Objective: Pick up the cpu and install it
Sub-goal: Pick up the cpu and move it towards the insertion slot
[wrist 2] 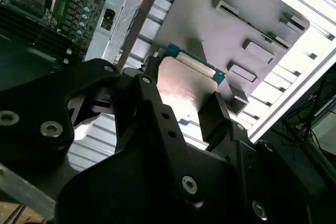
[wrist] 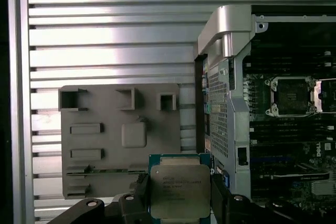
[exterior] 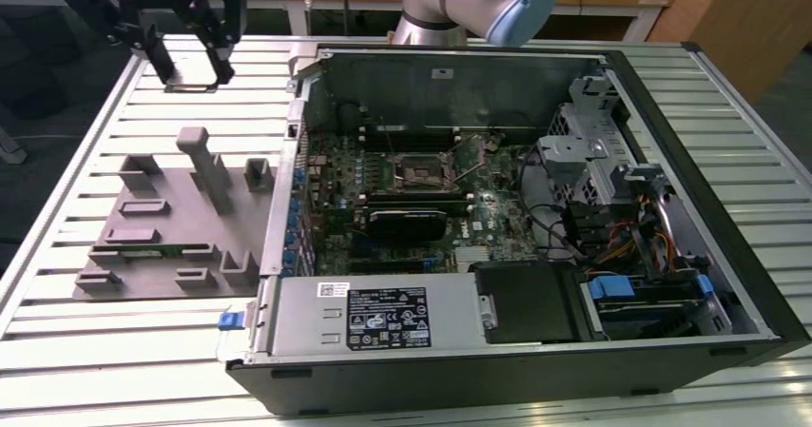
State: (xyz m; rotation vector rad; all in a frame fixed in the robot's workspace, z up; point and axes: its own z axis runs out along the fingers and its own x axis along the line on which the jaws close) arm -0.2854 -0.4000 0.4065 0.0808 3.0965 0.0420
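The gripper (exterior: pixel 193 73) hangs in the upper left of the exterior view. It is above the slatted metal bench (exterior: pixel 76 351), beyond the grey fixture tray (exterior: pixel 165 227) and outside the open computer case (exterior: pixel 295 113). Its two black fingers are pinched on the cpu (wrist: pixel 180 190), one on each of two opposite edges, so the chip is lifted clear of the tray and bench.

In the first wrist view the pale metal lid faces the camera with a thin green rim around it, and the tray lies beneath. The second wrist view shows the same lid (wrist 2: pixel 186 90) between the fingers.

The chip is square, so it has no real long axis. It appears to lie flat, lid up and contact side down. Its edges run roughly in line with the bench slats and the case wall.

The step in hand looks like carrying the chip to the motherboard socket (exterior: pixel 419 170), which sits mid-frame in the exterior view, well apart from the gripper. Doing it well calls for:
- keeping the chip level and the grip steady
- clearing the case wall with room to spare
- squaring the chip's edges to the socket frame (wrist: pixel 290 96)
- avoiding any sideways drag across the socket
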